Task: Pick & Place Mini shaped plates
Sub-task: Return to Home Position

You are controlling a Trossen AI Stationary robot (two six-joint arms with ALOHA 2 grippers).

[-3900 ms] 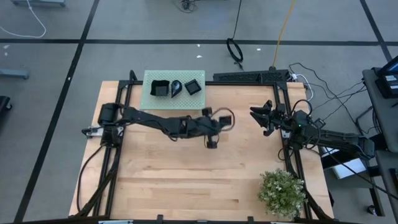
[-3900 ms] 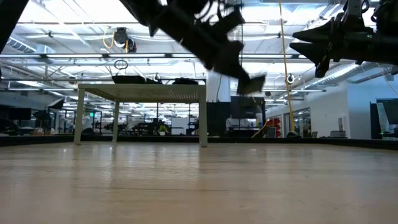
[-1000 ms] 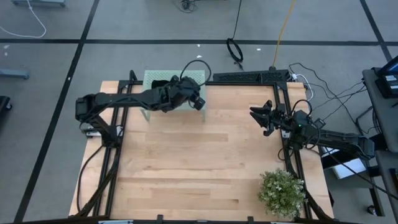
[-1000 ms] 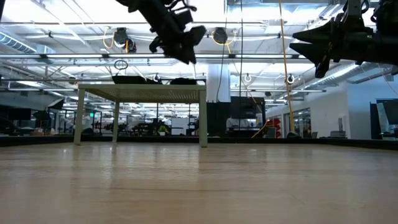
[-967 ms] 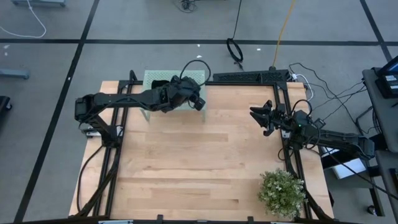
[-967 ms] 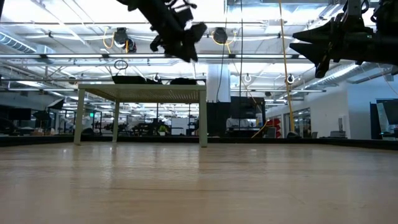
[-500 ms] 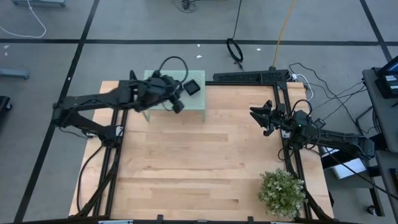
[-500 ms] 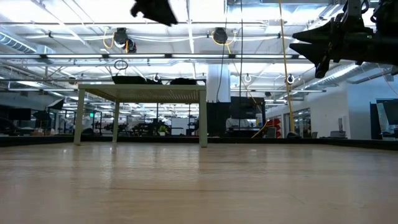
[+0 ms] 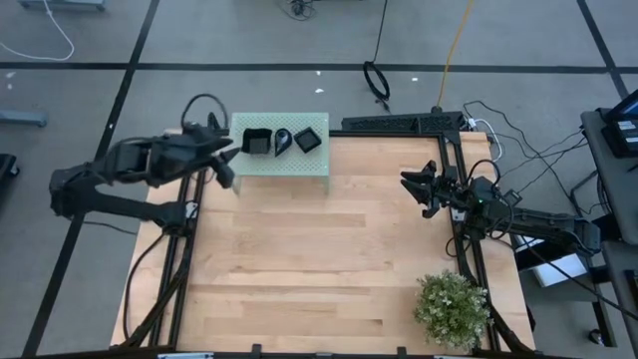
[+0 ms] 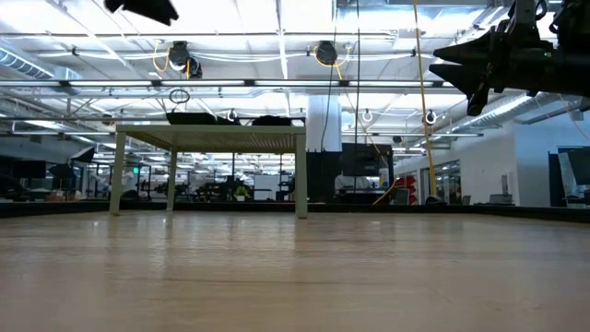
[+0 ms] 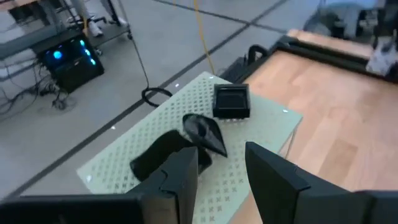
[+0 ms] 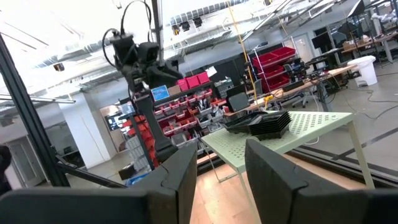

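Change: Left gripper (image 9: 225, 165) swung back from above the platform's (image 9: 299, 165) front left half a second ago to just beside its left edge; a second ago farther right over the platform, and nearly four seconds ago out over mid-worktop (image 9: 299, 259).
Low view: Left gripper (image 10: 143, 7) shifted from upper centre to the top left corner, well above the platform (image 10: 212, 138).
Left gripper state: fingers parted with a clear gap in the left wrist view (image 11: 221, 152), nothing between them.
Plates: all on the green perforated platform at the worktop's rear edge, in three black stacks in a row, though nearly four seconds ago one plate was in the left gripper.
Stacks from above: wavy-rimmed stack (image 9: 257, 142) on the left, drop-shaped stack (image 9: 283, 140) in the middle, square stack (image 9: 310, 139) on the right.
Stacks from the left wrist: square stack (image 11: 231, 101) farthest, drop-shaped stack (image 11: 205, 132) next, wavy-rimmed stack (image 11: 158, 155) nearest, partly behind a finger.
Right gripper (image 9: 417, 189): parked near the worktop's right edge, unmoved across all frames; raised at the right of the low view (image 10: 461, 65).
Right gripper state: fingers apart in its own wrist view (image 12: 221, 152), empty.
Bystander: plant (image 9: 454, 309) at the front right corner, unchanged.
Writing: too small to make out anywhere in view.
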